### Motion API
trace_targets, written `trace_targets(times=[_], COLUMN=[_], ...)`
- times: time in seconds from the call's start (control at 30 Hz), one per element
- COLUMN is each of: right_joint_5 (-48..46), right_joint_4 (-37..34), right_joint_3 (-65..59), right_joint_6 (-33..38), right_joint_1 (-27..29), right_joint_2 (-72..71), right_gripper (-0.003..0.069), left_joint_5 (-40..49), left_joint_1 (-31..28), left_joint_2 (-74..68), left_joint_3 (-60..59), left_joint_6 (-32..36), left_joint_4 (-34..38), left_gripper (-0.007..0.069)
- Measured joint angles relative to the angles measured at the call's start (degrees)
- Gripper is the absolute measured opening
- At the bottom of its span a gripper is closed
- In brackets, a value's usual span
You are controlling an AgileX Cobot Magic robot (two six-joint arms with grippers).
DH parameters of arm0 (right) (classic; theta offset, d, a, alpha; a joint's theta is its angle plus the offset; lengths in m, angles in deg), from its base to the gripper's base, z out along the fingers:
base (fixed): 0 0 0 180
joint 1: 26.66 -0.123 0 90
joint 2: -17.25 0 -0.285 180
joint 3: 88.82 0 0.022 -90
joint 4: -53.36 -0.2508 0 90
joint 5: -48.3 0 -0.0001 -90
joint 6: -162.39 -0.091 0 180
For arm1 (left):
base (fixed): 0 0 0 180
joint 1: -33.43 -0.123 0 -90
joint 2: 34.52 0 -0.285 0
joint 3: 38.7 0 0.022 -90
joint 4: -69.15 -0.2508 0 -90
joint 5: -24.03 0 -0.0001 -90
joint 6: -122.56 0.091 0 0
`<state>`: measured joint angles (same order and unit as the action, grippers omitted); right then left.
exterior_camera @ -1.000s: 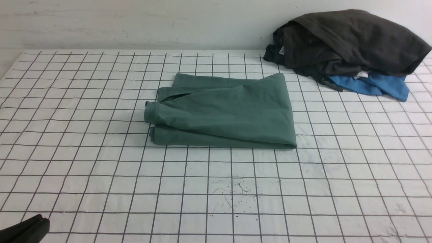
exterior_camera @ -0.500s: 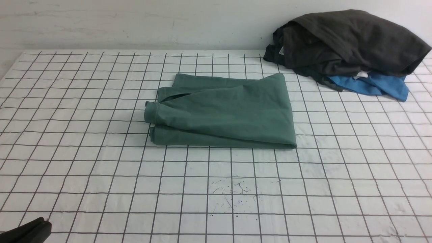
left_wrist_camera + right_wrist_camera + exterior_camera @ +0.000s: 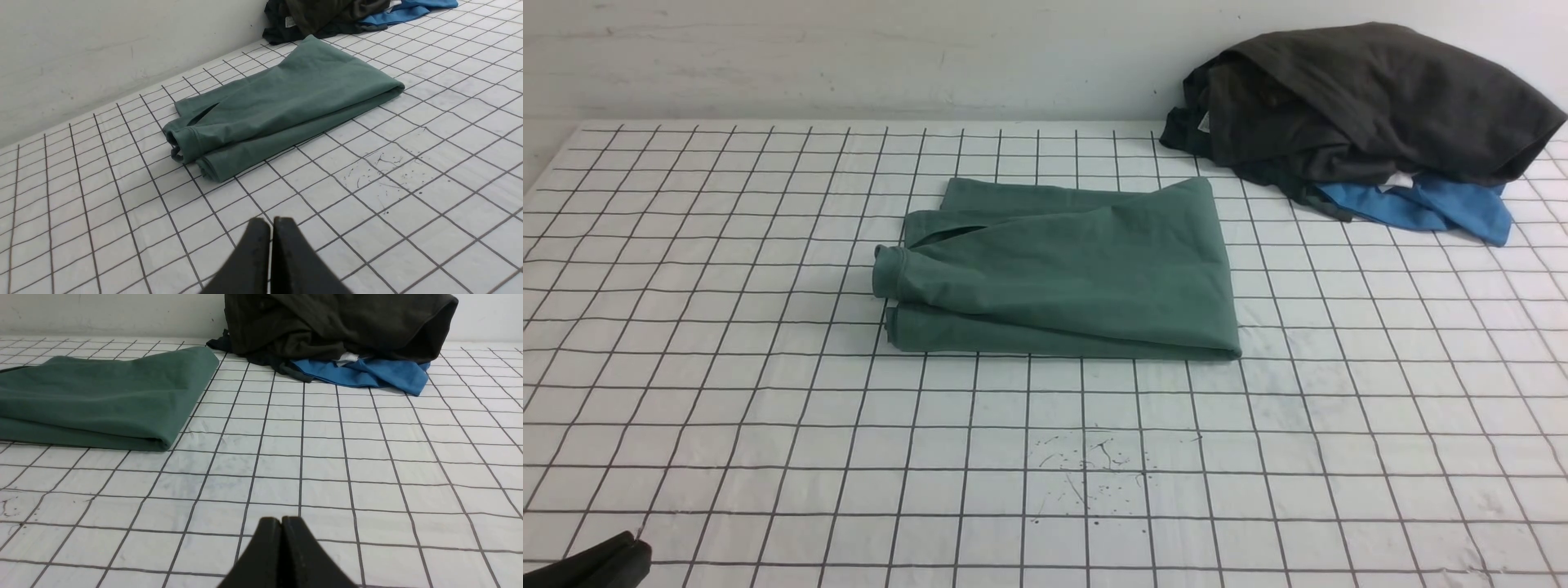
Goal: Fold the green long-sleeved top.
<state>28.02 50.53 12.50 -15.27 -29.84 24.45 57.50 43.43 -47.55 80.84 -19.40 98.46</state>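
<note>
Grid-marked table [image 3: 768,425]: unchanged. Green long-sleeved top [image 3: 1062,273] at frame centre, folded into compact rectangle, unmoved. Left gripper [image 3: 270,232] retreated further into lower-left corner, jaws together, empty. Right gripper [image 3: 282,528] likewise closed, empty. Judgement: fold complete, arms retiring.

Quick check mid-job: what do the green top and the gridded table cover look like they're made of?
The green long-sleeved top: probably soft matte cotton-type knit; it drapes in rounded folds with a stitched cuff. The table cover: seemingly thin white printed sheet, cloth or plastic unclear; it shows faint wrinkles.
</note>
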Motion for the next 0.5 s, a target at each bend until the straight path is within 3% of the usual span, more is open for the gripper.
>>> trace_targets(times=[0.17, 0.3, 0.4, 0.5], right_joint_5=[-0.2, -0.3, -0.3, -0.3], right_joint_4=[-0.1, -0.2, -0.3, -0.2], right_joint_3=[0.0, 0.1, 0.1, 0.1], right_joint_6=[0.0, -0.1, -0.1, -0.2], right_joint_1=[0.0, 0.0, 0.0, 0.0], right_joint_2=[0.0, 0.0, 0.0, 0.0], right_gripper=[-0.0011, -0.0011, -0.0011, -0.0011], left_joint_5=[-11.9, -26.4, -27.2, -20.5], left_joint_1=[-1.4, -4.2, -6.0, -6.4], left_joint_2=[4.7, 5.9, 5.9, 5.9], left_joint_3=[-5.8, -14.7, -17.9, -18.3], left_joint_6=[-10.3, -23.8, -29.1, -30.9], left_joint_4=[-13.3, -25.5, -28.0, -28.1], left_gripper=[-0.0007, -0.0007, -0.0007, -0.0007])
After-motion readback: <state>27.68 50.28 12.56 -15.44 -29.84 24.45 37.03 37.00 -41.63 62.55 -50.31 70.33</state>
